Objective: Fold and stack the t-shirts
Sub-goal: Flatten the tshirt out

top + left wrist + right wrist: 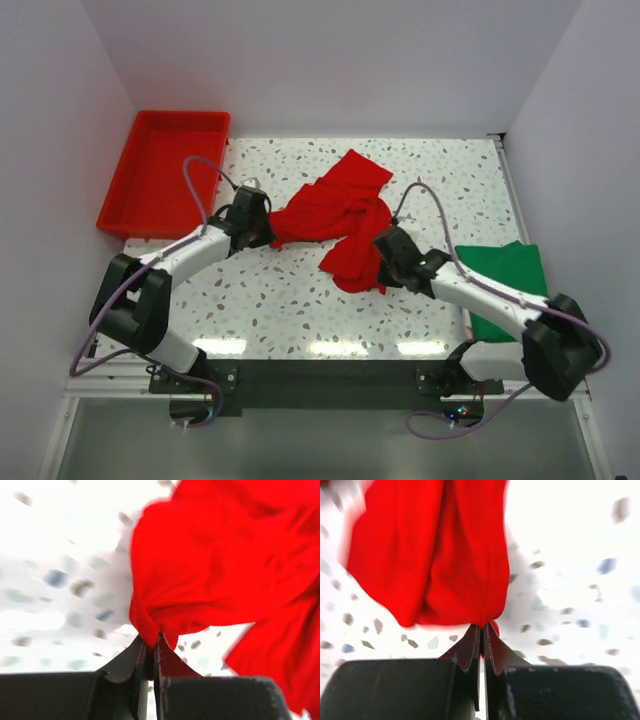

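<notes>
A bright red t-shirt [335,215] lies crumpled in the middle of the speckled table, stretched between both grippers. My left gripper [262,228] is shut on the shirt's left edge; the left wrist view shows red cloth [210,565] pinched between the jaws. My right gripper [385,258] is shut on the shirt's lower right part; the right wrist view shows cloth [445,555] bunched at the closed tips. A green t-shirt [508,285] lies folded at the table's right edge, beside the right arm.
A rigid red plastic tray [165,170] sits at the far left corner, partly off the table. White walls enclose the table on three sides. The near table edge runs just ahead of the arm bases.
</notes>
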### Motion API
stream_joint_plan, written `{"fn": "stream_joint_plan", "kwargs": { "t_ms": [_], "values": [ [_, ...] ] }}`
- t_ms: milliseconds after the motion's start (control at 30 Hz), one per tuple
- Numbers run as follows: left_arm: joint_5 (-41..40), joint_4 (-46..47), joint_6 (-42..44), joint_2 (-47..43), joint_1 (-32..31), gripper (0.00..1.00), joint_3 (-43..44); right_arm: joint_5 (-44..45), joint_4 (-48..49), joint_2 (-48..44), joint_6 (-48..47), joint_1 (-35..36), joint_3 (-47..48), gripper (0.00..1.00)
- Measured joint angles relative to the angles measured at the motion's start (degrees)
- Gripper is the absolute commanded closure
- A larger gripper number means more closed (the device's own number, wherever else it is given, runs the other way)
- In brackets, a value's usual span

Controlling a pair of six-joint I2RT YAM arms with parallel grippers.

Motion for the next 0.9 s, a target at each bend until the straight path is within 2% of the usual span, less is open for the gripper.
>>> {"fn": "stream_joint_plan", "kwargs": {
  "t_ms": [133,300,533,767,900],
  "values": [
    [0.0,-2.8,2.08,-4.94,7.37,0.97,2.25,2.34,-6.12,-14.99,-2.1,-9.03,0.5,1.0],
    [1.14,-4.81,3.85,-8.76,13.09,0.98,5.14,6.05,-12.85,-21.55,-5.35,-14.69,5.16,1.0],
    [3.39,-7.91,5.29,-9.11,17.31,0.98,7.23,6.05,-15.52,-16.96,-10.19,-26.49,11.02,1.0],
    [5.16,-11.06,7.15,-11.34,21.05,0.99,8.15,1.18,-14.73,-3.21,-12.22,-40.7,25.55,1.0],
    [6.56,-11.76,7.41,-12.98,22.53,0.98,7.85,-1.03,-14.43,4.76,-12.28,-44.61,33.53,1.0]
  ]
}}
